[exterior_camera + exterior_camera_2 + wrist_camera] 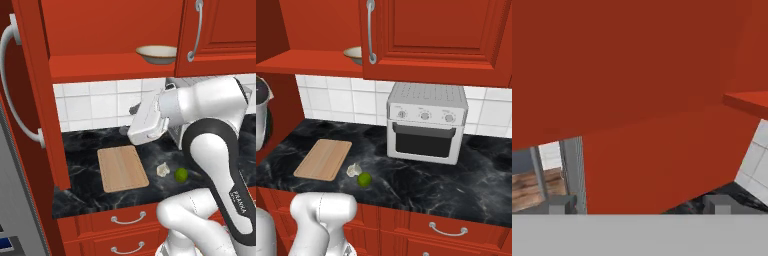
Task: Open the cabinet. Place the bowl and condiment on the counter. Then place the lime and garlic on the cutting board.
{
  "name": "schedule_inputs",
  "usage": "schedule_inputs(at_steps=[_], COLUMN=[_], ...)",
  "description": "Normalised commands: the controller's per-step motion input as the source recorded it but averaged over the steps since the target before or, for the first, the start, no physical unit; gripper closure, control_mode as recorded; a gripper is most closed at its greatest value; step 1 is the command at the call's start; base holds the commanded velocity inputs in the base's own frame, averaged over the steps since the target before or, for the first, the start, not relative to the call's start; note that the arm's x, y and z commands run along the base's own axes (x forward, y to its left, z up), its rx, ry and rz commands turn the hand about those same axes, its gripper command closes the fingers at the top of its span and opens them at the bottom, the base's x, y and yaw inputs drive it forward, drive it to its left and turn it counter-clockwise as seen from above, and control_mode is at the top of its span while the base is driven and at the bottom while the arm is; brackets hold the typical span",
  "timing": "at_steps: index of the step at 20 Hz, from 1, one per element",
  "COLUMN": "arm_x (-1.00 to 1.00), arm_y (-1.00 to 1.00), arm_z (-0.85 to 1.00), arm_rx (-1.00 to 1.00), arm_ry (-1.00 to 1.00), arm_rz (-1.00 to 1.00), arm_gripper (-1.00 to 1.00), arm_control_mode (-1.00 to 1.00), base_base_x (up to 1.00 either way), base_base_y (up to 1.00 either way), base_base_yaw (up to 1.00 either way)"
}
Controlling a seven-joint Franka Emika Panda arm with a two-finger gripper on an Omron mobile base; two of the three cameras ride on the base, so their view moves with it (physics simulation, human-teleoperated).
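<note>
Cabinet door open; bowl on its shelf; lime, garlic off the board; gripper wide, empty.

Red-orange cabinet, white-veined black counter, bright green lime.

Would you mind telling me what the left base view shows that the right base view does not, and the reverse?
Left base view alone: the swung-open cabinet door with its curved handle, and the arm's white hand above the counter. Right base view alone: the full front of the white countertop oven. Both: the bowl on the cabinet shelf, and the cutting board, garlic and lime on the counter.
</note>
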Motion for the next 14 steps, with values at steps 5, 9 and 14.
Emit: schedule_inputs(at_steps=[5, 9, 14], arm_x=[-0.01, -0.03, -0.04], arm_y=[-0.47, -0.54, -0.54], arm_z=[0.0, 0.0, 0.0], arm_rx=[-0.12, -0.08, -0.09], arm_ry=[0.12, 0.08, 0.09], arm_rz=[-0.28, -0.27, -0.26], arm_gripper=[-1.0, -1.0, -1.0], arm_control_mode=[-1.0, -1.0, -1.0], base_base_x=[0.0, 0.0, 0.0], base_base_y=[0.0, 0.0, 0.0], base_base_yaw=[0.0, 0.0, 0.0])
